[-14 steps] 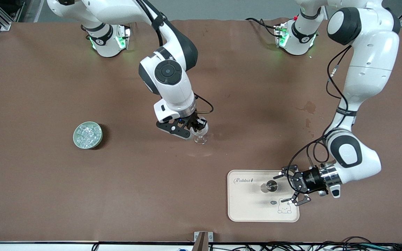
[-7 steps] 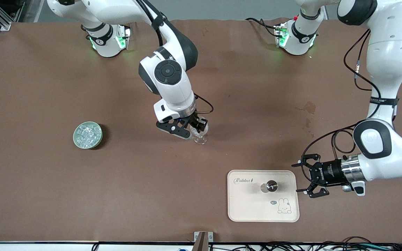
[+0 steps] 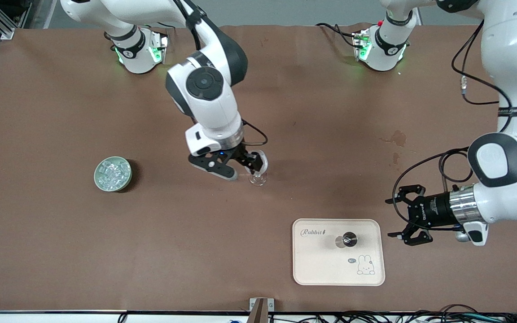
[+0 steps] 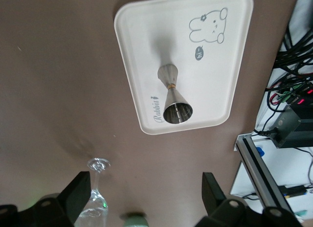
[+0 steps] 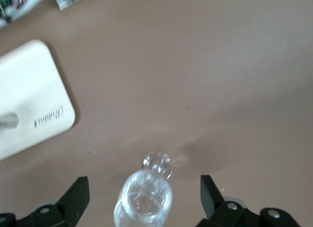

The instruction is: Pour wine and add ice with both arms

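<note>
A clear stemmed glass stands upright mid-table. My right gripper hangs high over it, open, one finger on each side of the bowl; in the right wrist view the glass sits between the spread fingers of the right gripper, untouched. The ice is a heap of clear cubes in a small green bowl toward the right arm's end. My left gripper is open and empty, high beside the tray. The left wrist view shows the glass between the fingers of the left gripper, farther off.
A cream tray with a rabbit print lies near the front edge and carries a steel jigger, also seen in the left wrist view. Dark stains mark the brown table. Cables run along the front edge.
My left gripper has drawn back off the tray toward the left arm's end, leaving the jigger standing. My right arm has shifted slightly toward its own end, still at the glass.
</note>
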You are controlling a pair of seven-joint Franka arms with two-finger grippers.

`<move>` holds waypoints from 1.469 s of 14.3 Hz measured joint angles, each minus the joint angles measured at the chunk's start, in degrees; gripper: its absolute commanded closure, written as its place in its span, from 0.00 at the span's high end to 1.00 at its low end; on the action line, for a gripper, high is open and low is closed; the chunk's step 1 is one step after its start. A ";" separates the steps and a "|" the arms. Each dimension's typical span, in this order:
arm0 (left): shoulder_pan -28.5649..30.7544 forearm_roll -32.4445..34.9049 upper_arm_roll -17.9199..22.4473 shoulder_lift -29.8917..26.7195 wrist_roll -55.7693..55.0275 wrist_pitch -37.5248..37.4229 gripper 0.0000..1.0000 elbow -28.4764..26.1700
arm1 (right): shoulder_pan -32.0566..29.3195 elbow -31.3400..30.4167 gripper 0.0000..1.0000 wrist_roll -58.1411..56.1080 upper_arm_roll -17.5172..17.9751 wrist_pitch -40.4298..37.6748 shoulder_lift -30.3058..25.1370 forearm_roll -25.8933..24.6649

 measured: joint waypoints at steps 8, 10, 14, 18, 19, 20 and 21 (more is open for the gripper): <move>-1.57 23.78 -7.13 -10.79 6.69 -9.46 1.00 -0.09 | -13.17 0.23 1.00 -16.02 -0.75 -14.74 -11.56 -2.28; -1.56 28.09 -8.57 -12.74 12.99 -13.27 1.00 -0.13 | -17.39 0.22 1.00 -21.76 -0.79 -17.55 -13.67 -2.29; -1.48 30.99 -9.53 -16.04 24.20 -18.42 1.00 -0.25 | -26.15 -0.11 1.00 -33.21 -0.62 -22.88 -17.71 -2.28; -1.14 31.05 -8.43 -19.99 37.60 -20.53 1.00 -0.41 | -31.70 -3.52 1.00 -43.21 -0.49 -25.77 -23.49 -2.28; -1.22 31.05 -7.43 -21.16 40.98 -21.65 1.00 -0.68 | -32.73 -4.02 1.00 -45.19 -0.45 -26.59 -24.55 -2.28; -1.42 31.05 -6.13 -22.55 44.27 -22.51 1.00 -1.39 | -33.73 -4.35 1.00 -47.41 -0.47 -27.40 -25.35 -2.28; -1.82 31.05 -4.62 -24.17 47.43 -22.96 1.00 -2.67 | -34.71 -4.42 1.00 -49.47 -0.49 -28.22 -25.85 -2.28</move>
